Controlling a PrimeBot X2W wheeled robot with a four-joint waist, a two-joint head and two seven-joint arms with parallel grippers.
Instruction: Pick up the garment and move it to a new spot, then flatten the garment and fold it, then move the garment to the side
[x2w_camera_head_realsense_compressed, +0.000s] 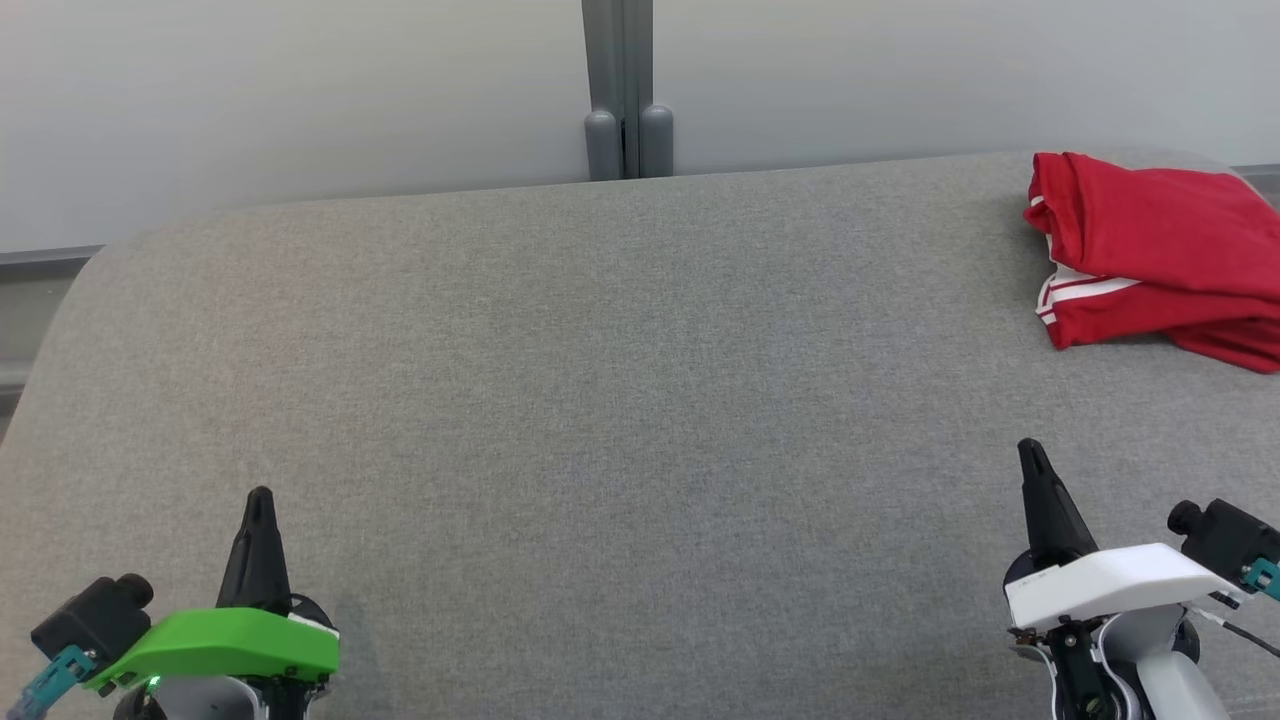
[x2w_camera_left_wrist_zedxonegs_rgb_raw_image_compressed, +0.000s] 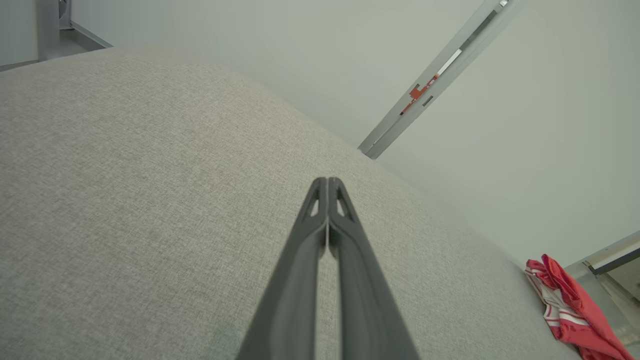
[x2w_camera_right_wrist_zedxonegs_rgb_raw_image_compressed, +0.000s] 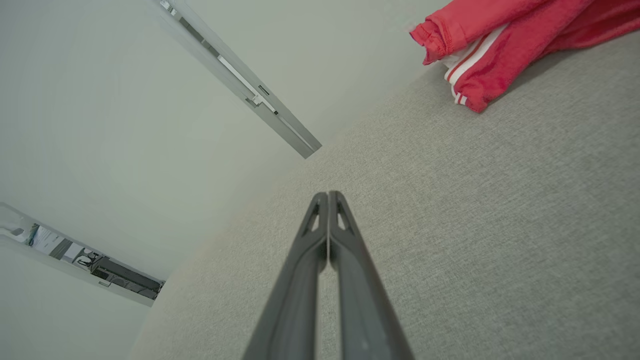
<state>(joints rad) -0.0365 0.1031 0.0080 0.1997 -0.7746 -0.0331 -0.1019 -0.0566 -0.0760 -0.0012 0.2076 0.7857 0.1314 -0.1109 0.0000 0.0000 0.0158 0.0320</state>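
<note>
Head view: red garment (x2w_camera_head_realsense_compressed: 1150, 260) sat folded at the far right of the grey table (x2w_camera_head_realsense_compressed: 600, 400), well apart from both arms. Left wrist view: left gripper (x2w_camera_left_wrist_zedxonegs_rgb_raw_image_compressed: 327, 182) was pinched together, holding nothing. Right wrist view: right gripper (x2w_camera_right_wrist_zedxonegs_rgb_raw_image_compressed: 327, 196) likewise, garment off upper right.

The garment (x2w_camera_head_realsense_compressed: 1160, 240) is red with white stripes. The surface (x2w_camera_head_realsense_compressed: 620, 400) is a flecked grey weave. The left gripper (x2w_camera_head_realsense_compressed: 260, 497) has black fingers and a bright green cover, the right gripper (x2w_camera_head_realsense_compressed: 1030, 450) a white one.
</note>
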